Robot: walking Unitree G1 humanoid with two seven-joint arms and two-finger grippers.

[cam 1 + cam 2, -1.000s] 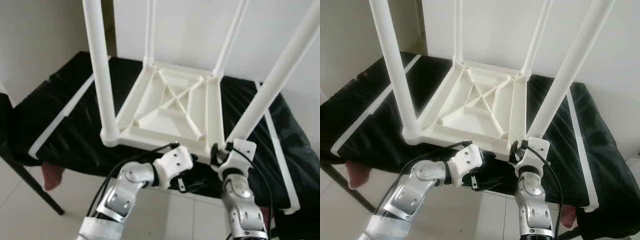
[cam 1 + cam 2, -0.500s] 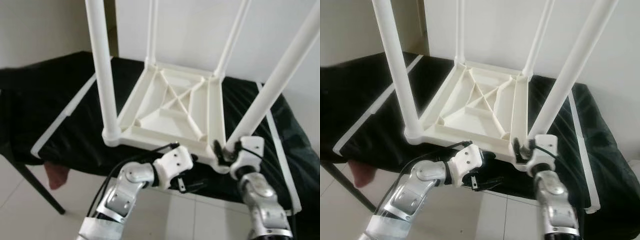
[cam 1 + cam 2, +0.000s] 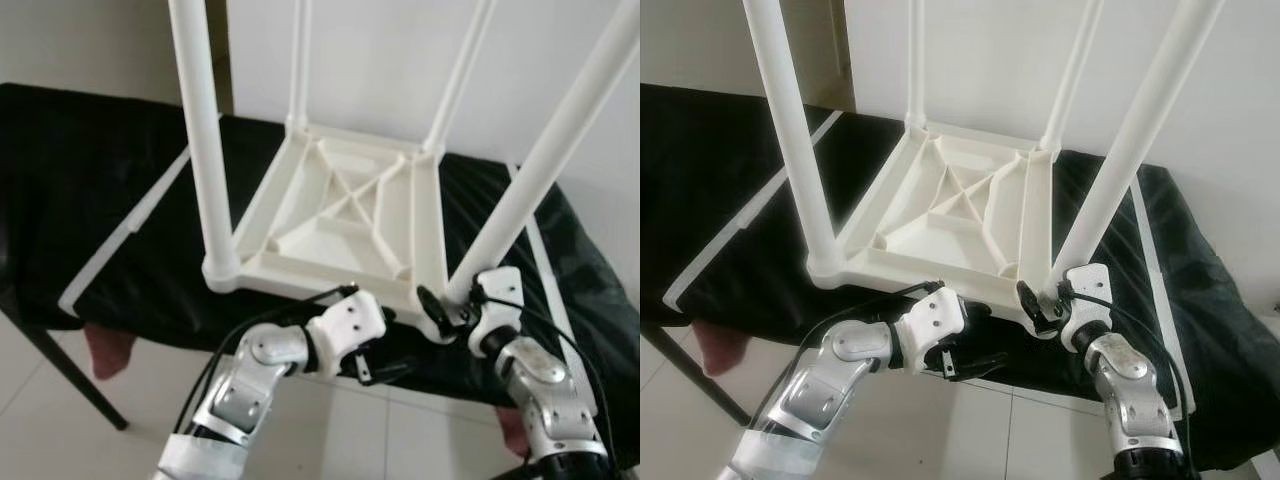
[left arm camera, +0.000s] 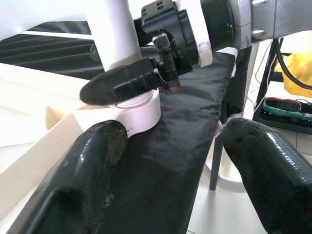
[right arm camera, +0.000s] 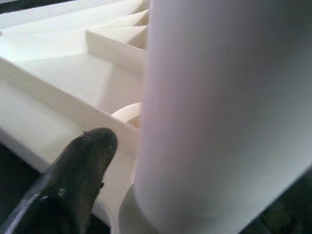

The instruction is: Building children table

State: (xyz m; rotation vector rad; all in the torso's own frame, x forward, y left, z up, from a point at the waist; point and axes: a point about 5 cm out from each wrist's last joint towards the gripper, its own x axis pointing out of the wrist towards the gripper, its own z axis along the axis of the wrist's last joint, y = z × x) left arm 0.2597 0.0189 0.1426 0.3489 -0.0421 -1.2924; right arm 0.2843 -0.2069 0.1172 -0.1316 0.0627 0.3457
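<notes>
Left gripper sits just above the near edge of the black-covered surface, fingers spread apart, nothing between them, pointing across toward the right arm. Right gripper is at the near right corner of the white plastic children table, fingers open around the base of the near right leg, where it enters its round socket; one black finger lies against the frame rim beside the leg. The table lies upside down on the black cover, top face down, underside showing: shallow rectangular frame with raised rim, X-shaped ribs and cross braces. Long axis of frame runs near to far. Four round white legs stand up from the corner sockets, pointing upward, cut off by the top of frame. Near left leg upright, far two legs thinner-looking, close to the white wall behind. White strips run along the cover's left and right edges.
</notes>
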